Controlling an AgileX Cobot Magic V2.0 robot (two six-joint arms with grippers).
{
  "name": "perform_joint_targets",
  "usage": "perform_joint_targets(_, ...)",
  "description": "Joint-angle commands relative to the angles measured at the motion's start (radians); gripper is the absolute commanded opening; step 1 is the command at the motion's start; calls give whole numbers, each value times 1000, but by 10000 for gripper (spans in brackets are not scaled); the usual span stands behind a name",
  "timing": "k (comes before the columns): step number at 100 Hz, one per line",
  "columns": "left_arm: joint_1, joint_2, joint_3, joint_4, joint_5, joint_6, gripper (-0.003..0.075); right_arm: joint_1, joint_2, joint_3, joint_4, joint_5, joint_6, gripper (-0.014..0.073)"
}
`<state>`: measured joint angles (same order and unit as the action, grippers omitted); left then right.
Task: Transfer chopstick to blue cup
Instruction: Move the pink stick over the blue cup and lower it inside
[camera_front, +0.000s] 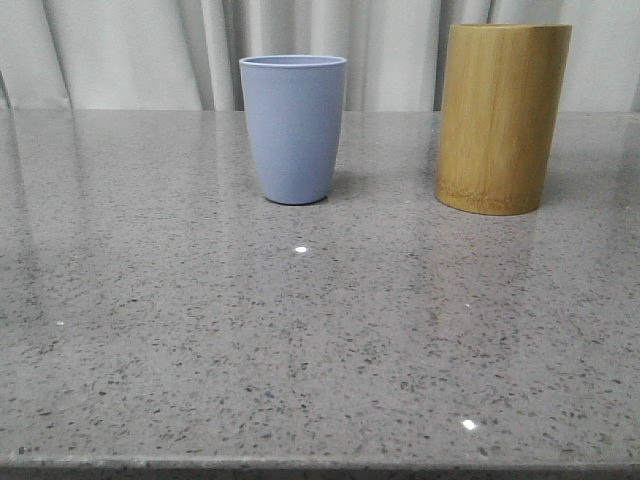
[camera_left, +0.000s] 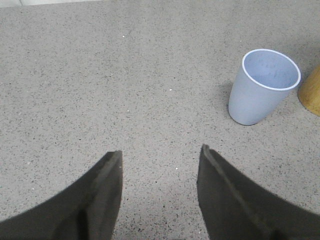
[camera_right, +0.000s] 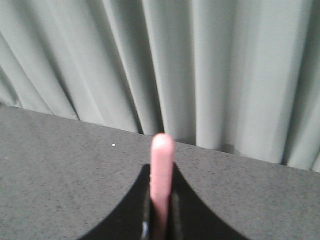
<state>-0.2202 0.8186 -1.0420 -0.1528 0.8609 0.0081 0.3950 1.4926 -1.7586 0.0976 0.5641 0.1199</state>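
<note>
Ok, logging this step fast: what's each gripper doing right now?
Left gripper: open, holding nothing, above the table.
Right gripper: shut on the chopstick.

Pale pink chopstick (camera_right: 162, 175), light blue cup (camera_front: 293, 128), tan bamboo cylinder (camera_front: 502, 118) (grey speckled table (camera_front: 300, 340))

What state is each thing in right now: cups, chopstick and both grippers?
blue cup: upright on the table, nothing visible inside.
bamboo cylinder: upright, apart from the blue cup; its inside is hidden.
chopstick: clamped between the right gripper's fingers, not yet in the cup.
left gripper: open, holding nothing, above bare table.
right gripper: shut on the chopstick.
</note>
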Motion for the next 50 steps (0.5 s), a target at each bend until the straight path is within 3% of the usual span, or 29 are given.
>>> perform_joint_targets(1,2,-6,-23,-12,-65,-8,345,38,-35,-37,20,-89,-8,-9)
perform_joint_targets(30,2,-6,-23,-13,-65,-8,345,145,69,-37,57,-200,-8,-9)
perform_joint_targets(50,2,-6,-23,-13,-65,-8,345,156,147,-37,57,-217,-8,-6)
